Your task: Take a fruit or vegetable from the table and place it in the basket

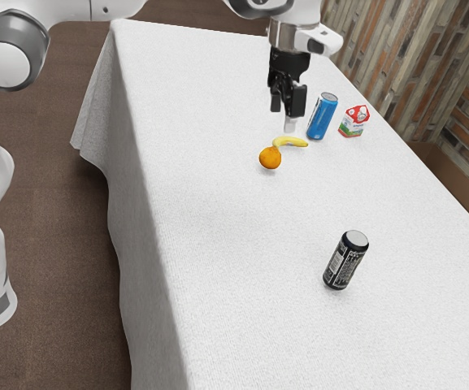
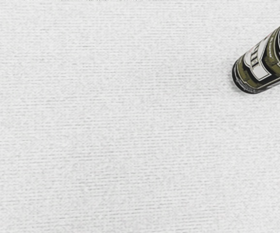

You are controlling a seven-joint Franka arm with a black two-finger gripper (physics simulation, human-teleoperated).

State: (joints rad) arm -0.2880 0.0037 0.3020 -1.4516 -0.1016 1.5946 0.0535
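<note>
Well, the claw (image 1: 287, 112) hangs above the table (image 1: 210, 244) in the upper middle of the exterior view, pointing down, its two fingers standing apart with nothing gripped between them. Just under it in that view is a small pale piece (image 1: 290, 126); I can't tell what it is. The arm (image 1: 104, 8) is mostly white and runs across the top of the frame from the upper left, with its lower part standing at the left edge.

Next out come the two things for the task. The banana (image 1: 293, 143) lies curved on the table, a little below the claw in the frame, and the orange (image 1: 270, 158) sits right by the banana's left end in the exterior view. Whether they touch, I can't tell.

To the right of the banana in that view stands a blue can (image 1: 322, 116), and beside the can, a bit further right, a small red, white and green carton (image 1: 353, 120). Well apart from all of these, a black can (image 1: 345, 260) stands upright in the lower right of the frame. The wrist view has the black can at its upper right, partly cut off, over white cloth.

The white cloth hangs down over the brown floor (image 1: 63, 195) on the left, and a patterned wall (image 1: 397, 49) fills the upper right.
</note>
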